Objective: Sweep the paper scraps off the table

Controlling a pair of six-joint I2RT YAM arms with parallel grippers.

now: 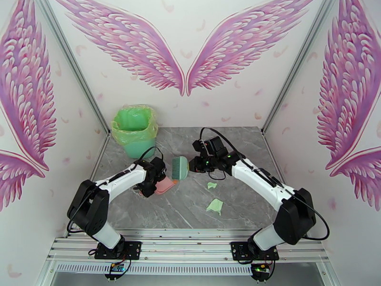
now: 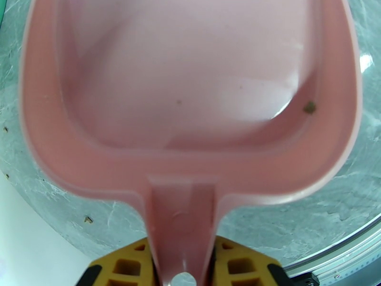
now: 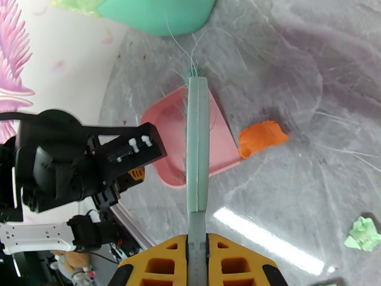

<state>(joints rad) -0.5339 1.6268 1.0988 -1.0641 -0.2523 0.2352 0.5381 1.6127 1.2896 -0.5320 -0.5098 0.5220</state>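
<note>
My left gripper (image 1: 151,182) is shut on the handle of a pink dustpan (image 1: 166,186), which lies flat on the marble table (image 1: 247,139). In the left wrist view the gripper (image 2: 183,275) clamps the handle and the pan (image 2: 181,82) holds only a tiny brown speck. My right gripper (image 1: 195,164) is shut on a teal hand brush (image 1: 180,168), held over the pan. From the right wrist, the gripper (image 3: 197,263) grips the brush (image 3: 197,148) above the dustpan (image 3: 221,148). An orange paper scrap (image 3: 262,137) touches the pan's lip. Two mint scraps (image 1: 212,185) (image 1: 215,206) lie nearer me; one (image 3: 363,233) shows at the right.
A green bin (image 1: 135,129) lined with a green bag stands at the table's back left corner, also seen as bin (image 3: 157,13). Aluminium rails (image 1: 190,244) edge the near side. White walls close in the left, back and right.
</note>
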